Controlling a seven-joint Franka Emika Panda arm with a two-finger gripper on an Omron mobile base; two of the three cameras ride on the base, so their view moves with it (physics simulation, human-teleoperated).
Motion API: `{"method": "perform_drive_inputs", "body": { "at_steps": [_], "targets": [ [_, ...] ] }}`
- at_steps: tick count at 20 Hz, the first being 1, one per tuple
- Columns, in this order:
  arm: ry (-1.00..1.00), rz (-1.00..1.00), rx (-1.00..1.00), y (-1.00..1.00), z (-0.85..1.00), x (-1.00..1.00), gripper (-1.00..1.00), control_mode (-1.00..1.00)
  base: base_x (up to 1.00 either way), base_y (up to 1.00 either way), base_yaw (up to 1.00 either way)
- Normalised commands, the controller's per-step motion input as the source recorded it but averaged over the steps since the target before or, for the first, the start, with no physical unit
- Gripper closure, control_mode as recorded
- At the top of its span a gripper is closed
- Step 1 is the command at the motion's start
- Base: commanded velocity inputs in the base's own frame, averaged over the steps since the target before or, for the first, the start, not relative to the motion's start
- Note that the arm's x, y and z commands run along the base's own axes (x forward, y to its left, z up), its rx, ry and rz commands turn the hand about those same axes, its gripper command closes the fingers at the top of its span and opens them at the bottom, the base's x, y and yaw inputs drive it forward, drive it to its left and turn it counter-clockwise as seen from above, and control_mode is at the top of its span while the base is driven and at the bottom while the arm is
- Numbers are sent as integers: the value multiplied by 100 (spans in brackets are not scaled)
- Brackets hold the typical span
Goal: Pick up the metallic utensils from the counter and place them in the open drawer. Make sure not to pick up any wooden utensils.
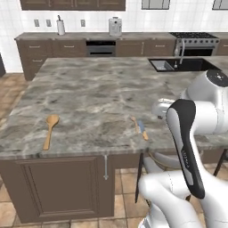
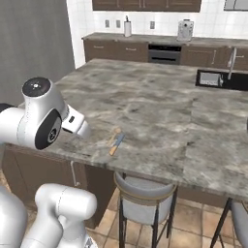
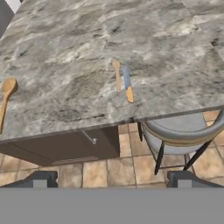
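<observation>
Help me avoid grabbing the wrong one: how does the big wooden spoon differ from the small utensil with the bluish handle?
The wooden spoon is much longer than the bluish-handled utensil. The spoon is matte tan with a round bowl; the utensil is slim, blue-grey with an orange end. The spoon lies alone at the left; the utensil lies beside a small yellow utensil. Both rest flat near the counter edge.

The marbled counter (image 1: 98,93) bears a wooden spoon (image 1: 50,130) near its front edge, well apart from two slim utensils (image 1: 140,128).
</observation>
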Motion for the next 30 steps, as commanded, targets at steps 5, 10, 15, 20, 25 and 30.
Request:
{"method": "perform_drive_inputs", "body": {
  "at_steps": [5, 10, 15, 20, 25, 30],
  "targets": [
    [0, 0, 0, 0, 0, 0, -100, 100, 48, 0, -6],
    [0, 0, 0, 0, 0, 0, -100, 100, 38, 3, -7],
    [0, 0, 0, 0, 0, 0, -100, 100, 30, 15, -13],
    [0, 0, 0, 0, 0, 0, -100, 100, 48, 11, -10],
    [0, 0, 0, 0, 0, 0, -100, 100, 49, 0, -2],
    [2, 0, 0, -1, -7, 24, -100, -100, 24, 0, -2]
  ]
}}
